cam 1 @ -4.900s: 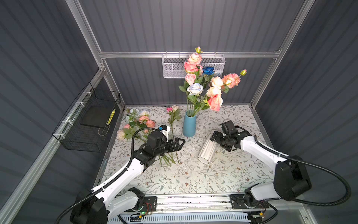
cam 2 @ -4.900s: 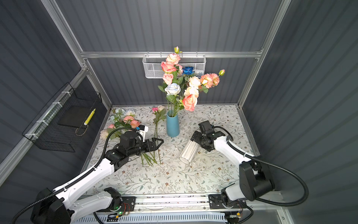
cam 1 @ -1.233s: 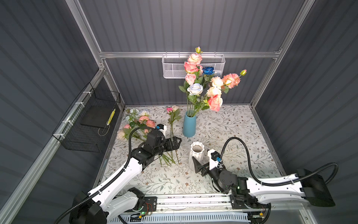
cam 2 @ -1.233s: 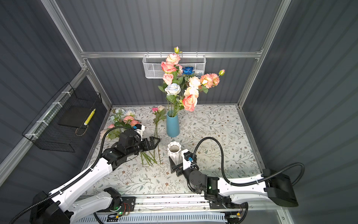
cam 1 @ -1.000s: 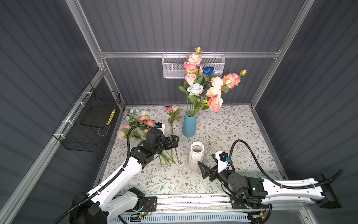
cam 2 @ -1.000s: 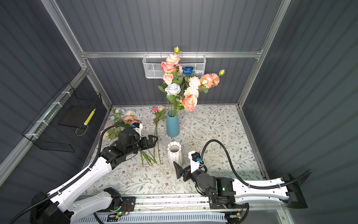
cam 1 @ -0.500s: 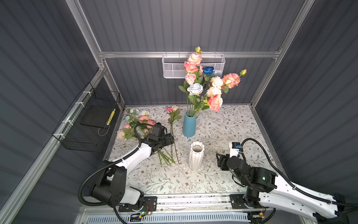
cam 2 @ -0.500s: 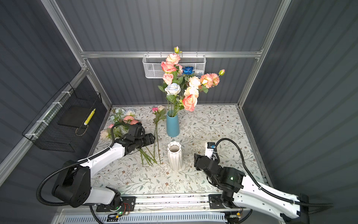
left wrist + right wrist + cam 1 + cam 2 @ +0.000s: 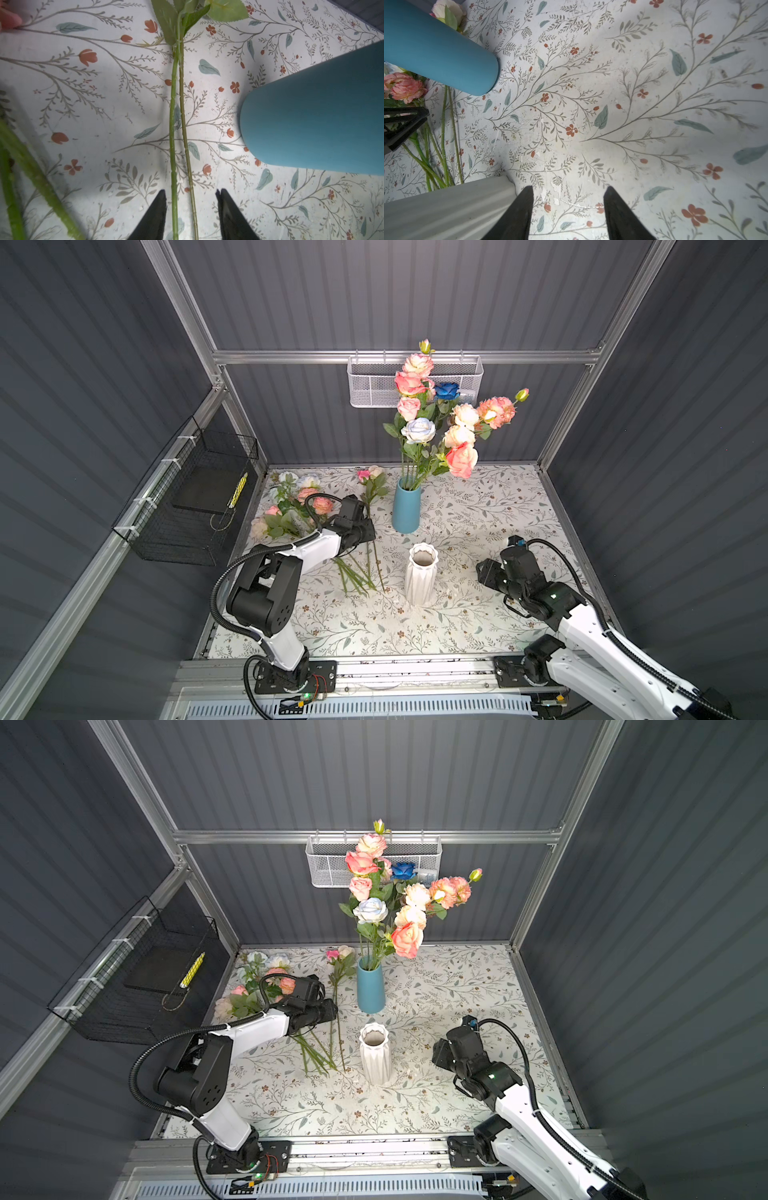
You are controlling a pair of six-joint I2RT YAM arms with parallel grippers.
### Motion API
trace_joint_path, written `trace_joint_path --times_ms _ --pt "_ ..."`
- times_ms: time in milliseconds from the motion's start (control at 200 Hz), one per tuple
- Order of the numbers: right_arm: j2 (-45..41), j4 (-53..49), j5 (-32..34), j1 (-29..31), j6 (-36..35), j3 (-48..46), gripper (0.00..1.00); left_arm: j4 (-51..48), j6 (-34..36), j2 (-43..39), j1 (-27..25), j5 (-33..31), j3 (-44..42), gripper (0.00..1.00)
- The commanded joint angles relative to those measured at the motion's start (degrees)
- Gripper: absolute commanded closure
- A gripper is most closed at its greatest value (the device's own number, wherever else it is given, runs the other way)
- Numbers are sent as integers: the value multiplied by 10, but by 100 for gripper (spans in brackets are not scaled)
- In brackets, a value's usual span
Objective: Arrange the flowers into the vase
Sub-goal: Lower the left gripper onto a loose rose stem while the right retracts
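White ribbed vase (image 9: 420, 572) stands upright near the middle of the floral mat (image 9: 478, 497) in both top views. Blue vase (image 9: 406, 508) is just behind it, holding a bouquet (image 9: 436, 423) of pink, peach, cream and blue blooms. Loose flowers (image 9: 291, 506) lie at far left, and their stems (image 9: 361, 572) run toward the near side, ending just left of the white vase. Left gripper (image 9: 368, 531) sits low over those stems. Right gripper (image 9: 484, 572) is right of the white vase, apart from it. Left wrist: jaws apart, two thin stems pass between them with a gap on each side, not clamped. Blue vase base is close by. Right wrist: jaws apart over bare mat, white vase wall just beside one finger (image 9: 519, 216), blue vase and a pink bloom (image 9: 406, 89) beyond.
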Motion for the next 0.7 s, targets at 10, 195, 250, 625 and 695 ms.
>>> trace_joint_path --times_ms 10,195,250,625,695 --pt "-3 9 -20 -5 -12 -9 42 -15 17 26 -9 -30 38 60" --pt "-21 5 -16 -8 -11 -20 41 -56 18 63 -11 -85 55 69" --pt "-25 3 -13 -9 -11 -20 41 -59 19 71 -13 -86 55 70" --pt "-31 0 -12 -14 -17 -10 33 -46 18 74 -20 -134 41 96" --pt "-39 -3 -11 -14 -17 -9 18 -29 20 53 -20 -152 28 100"
